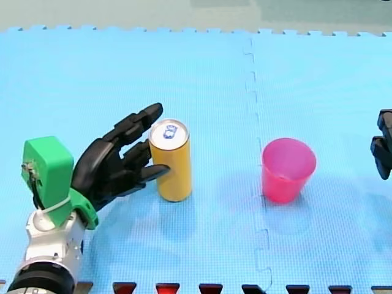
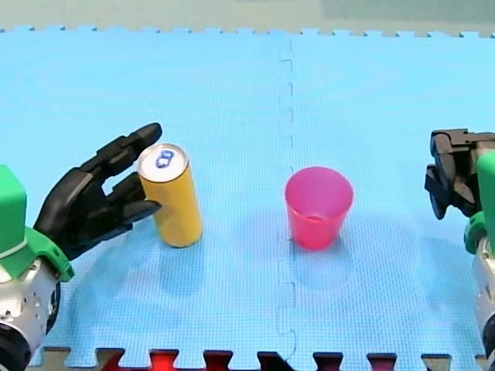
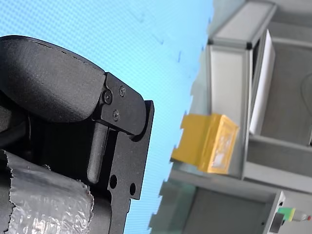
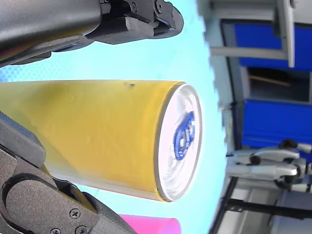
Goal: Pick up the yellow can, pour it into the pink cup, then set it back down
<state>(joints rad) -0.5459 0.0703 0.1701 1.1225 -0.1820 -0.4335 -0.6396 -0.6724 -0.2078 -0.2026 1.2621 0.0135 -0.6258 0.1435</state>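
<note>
Could easily tip the yellow can (image 1: 171, 162), upright on the blue mat (image 1: 214, 92) left of the pink cup (image 1: 286, 170), by closing the left hand (image 1: 116, 162), loose around it and unclamped, off-centre; can't make out far-side finger contact, or much of the clenched, empty right hand (image 1: 383, 148) cut off at the right edge.

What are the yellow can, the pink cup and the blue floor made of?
Yellow can: likely metal, given its shiny silver top with a pull tab; matte yellow side. Pink cup: probably plastic, smooth and slightly see-through. Blue mat: looks like foam, textured, jigsaw edges. Left hand sits around the can; right hand far right.
</note>
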